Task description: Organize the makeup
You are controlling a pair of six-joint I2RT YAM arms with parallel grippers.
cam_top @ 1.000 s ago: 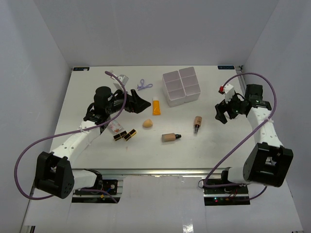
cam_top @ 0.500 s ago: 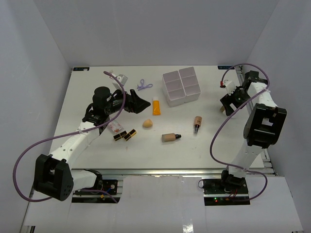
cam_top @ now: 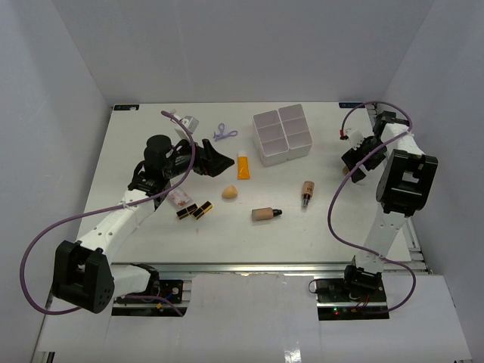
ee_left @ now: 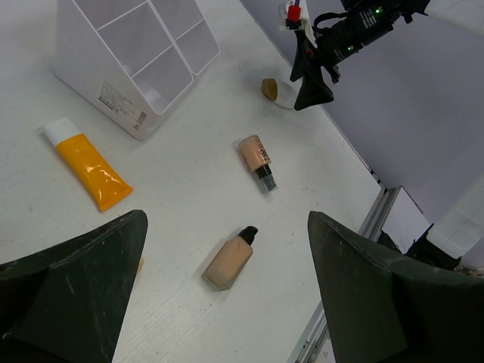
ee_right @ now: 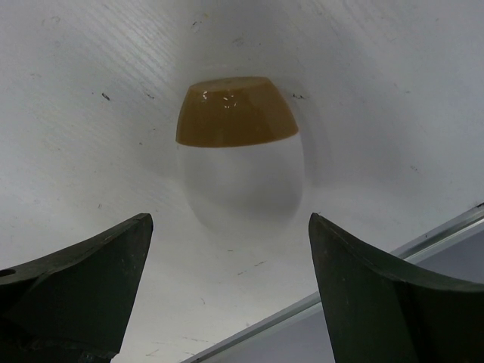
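Note:
The makeup lies scattered on the white table. There is an orange white-capped tube [cam_top: 243, 165] [ee_left: 89, 165], a peach sponge [cam_top: 229, 193], two beige dark-capped bottles [cam_top: 265, 214] [cam_top: 307, 193], two black-gold lipsticks [cam_top: 193, 211], a small clear pinkish item [cam_top: 178, 198] and a lilac clip [cam_top: 224, 134]. My left gripper [cam_top: 215, 162] [ee_left: 227, 219] is open and empty, above the table just left of the tube. Both bottles [ee_left: 229, 261] [ee_left: 257, 159] show ahead of it. My right gripper [cam_top: 354, 168] [ee_right: 231, 223] is open, just short of a white egg-shaped item with a tan cap [ee_right: 240, 151] [ee_left: 276, 91].
The white six-compartment box [cam_top: 282, 134] [ee_left: 136, 53] stands at the back centre with nothing showing in it. The table's right edge rail [ee_right: 363, 272] runs close beside the right gripper. White walls enclose the table on three sides.

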